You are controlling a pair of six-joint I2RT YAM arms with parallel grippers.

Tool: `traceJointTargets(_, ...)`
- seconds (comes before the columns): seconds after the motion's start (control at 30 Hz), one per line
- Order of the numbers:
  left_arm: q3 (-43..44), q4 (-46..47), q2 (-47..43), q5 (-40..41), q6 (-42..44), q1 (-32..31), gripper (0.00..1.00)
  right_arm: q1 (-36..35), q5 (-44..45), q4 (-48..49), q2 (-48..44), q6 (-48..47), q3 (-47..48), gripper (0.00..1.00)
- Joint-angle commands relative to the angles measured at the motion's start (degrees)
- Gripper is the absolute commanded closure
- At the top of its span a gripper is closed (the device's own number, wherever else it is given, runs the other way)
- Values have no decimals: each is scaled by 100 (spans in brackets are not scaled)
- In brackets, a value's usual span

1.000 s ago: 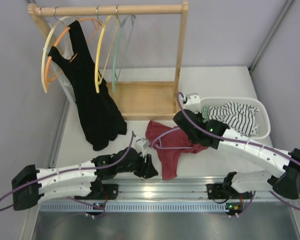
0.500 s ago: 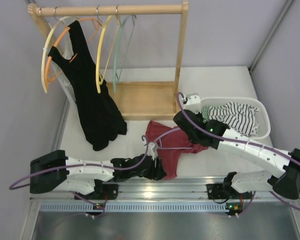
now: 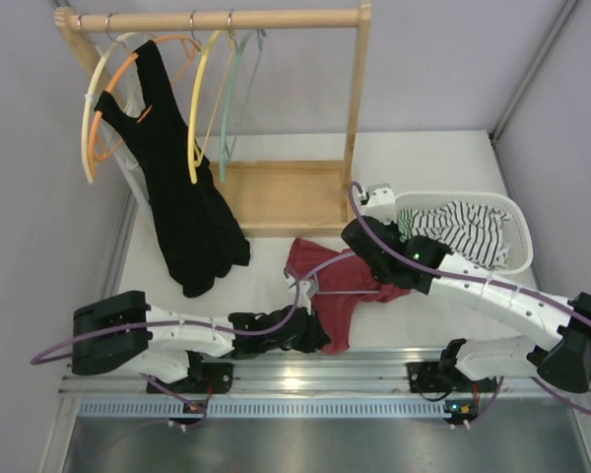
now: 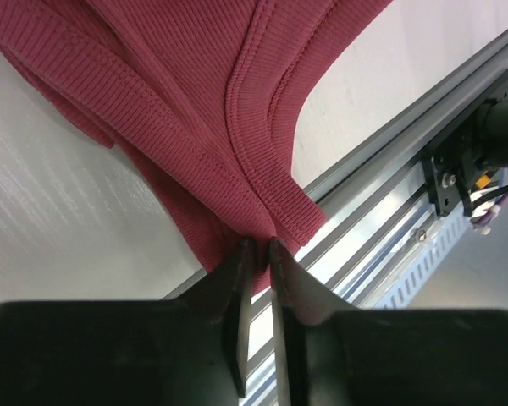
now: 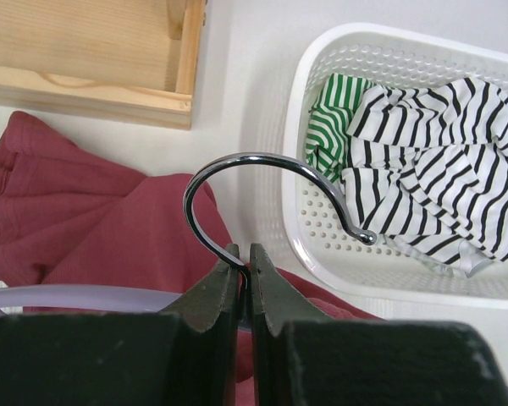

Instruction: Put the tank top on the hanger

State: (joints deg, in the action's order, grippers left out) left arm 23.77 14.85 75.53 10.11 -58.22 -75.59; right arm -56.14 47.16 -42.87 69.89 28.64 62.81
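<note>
The tank top (image 3: 327,286) lies crumpled on the counter (image 3: 443,158), in front of the wooden rack (image 3: 353,118) and just left of the white basket (image 5: 309,211). Its near end reaches almost to the metal rail (image 4: 389,169) along the counter's front edge.

The left gripper (image 4: 258,245) sits low at that near end. It is clenched on the tank top, with a stitched hem running straight into the narrow slit between its two tips. The ribbed fabric fans away from the pinch across the counter, and one curved hem opens to the right.

The right gripper (image 5: 240,251) is above the far side of the tank top. It is clamped on the hanger (image 5: 68,296), gripping the metal stem just below the hook (image 5: 262,165). The hook arches up and to the right, and its open tip shows against the striped cloth in the basket. A lavender arm of the hanger runs off to the left over the red fabric. In the top view that arm lies across the tank top.

The basket holds a black-and-white striped cloth (image 5: 432,169) and a green-striped piece (image 5: 326,127). On the rack hang a black garment (image 3: 182,207) and several other hangers.
</note>
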Motion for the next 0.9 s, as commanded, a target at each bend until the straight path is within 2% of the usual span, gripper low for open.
traceJointTargets(0.0,-21,466,-20,175,-93,-34,91,-108,171,51,-89,18,364,100)
traceJointTargets(0.07,-83,440,-90,219,-128,-35,100,-99,180,42,-89,10,373,100)
traceJointTargets(0.43,-1084,703,-1022,869,-848,-8,100,-90,347,-90,-221,54,461,100)
traceJointTargets(0.57,-1594,774,-1784,1124,-1183,141,100,-90,408,-116,-318,54,443,100)
traceJointTargets(0.77,-1937,89,-3094,932,-1140,913,100,-90,321,103,-572,-78,232,100)
traceJointTargets(0.87,-1955,-192,-3429,572,-1069,1458,100,-90,312,130,-687,-87,171,100)
